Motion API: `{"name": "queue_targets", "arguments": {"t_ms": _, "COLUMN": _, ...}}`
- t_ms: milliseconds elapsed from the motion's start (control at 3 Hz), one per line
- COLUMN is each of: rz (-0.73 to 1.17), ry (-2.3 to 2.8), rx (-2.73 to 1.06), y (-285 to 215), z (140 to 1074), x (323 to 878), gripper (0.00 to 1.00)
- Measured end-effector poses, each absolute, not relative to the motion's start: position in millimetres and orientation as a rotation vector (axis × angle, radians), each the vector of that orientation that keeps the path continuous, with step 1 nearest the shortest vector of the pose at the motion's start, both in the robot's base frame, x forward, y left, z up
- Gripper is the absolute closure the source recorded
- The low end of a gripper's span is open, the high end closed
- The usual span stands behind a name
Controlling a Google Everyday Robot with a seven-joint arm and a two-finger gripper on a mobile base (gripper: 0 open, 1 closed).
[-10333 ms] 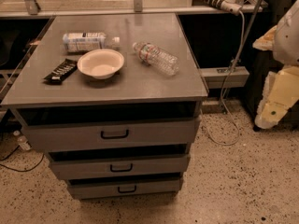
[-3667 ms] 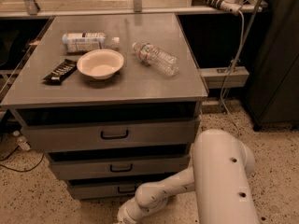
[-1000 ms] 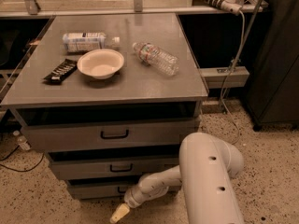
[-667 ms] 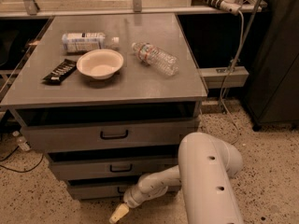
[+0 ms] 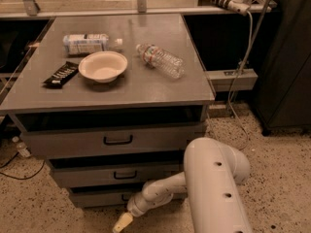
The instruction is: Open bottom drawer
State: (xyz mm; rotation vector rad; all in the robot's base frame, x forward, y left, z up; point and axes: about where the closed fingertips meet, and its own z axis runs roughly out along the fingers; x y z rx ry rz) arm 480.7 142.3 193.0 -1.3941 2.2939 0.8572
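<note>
The bottom drawer is the narrowest grey front of the cabinet's stack of three, just above the speckled floor. Its front sits set back under the middle drawer, and my forearm covers most of its small black handle. My white arm bends down from the lower right and reaches left across that drawer front. The gripper shows as a yellowish tip low near the floor, just below and in front of the bottom drawer's handle area.
On the cabinet top lie a white bowl, a clear water bottle, a second labelled bottle and a black snack bar. A dark cabinet stands at right, and cables trail on the floor at left.
The arm swung down from the right side to the front of the bottom drawer. Over the last second it has hardly moved, and the drawer front stands as before.
</note>
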Motion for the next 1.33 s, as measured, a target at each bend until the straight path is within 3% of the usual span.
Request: {"name": "queue_targets", "arguments": {"t_ms": 1333, "rz": 0.907, "ry": 2.303, "rx": -1.411, "y": 146.8, "z": 195.0, "x": 467.7, "gripper": 0.00}}
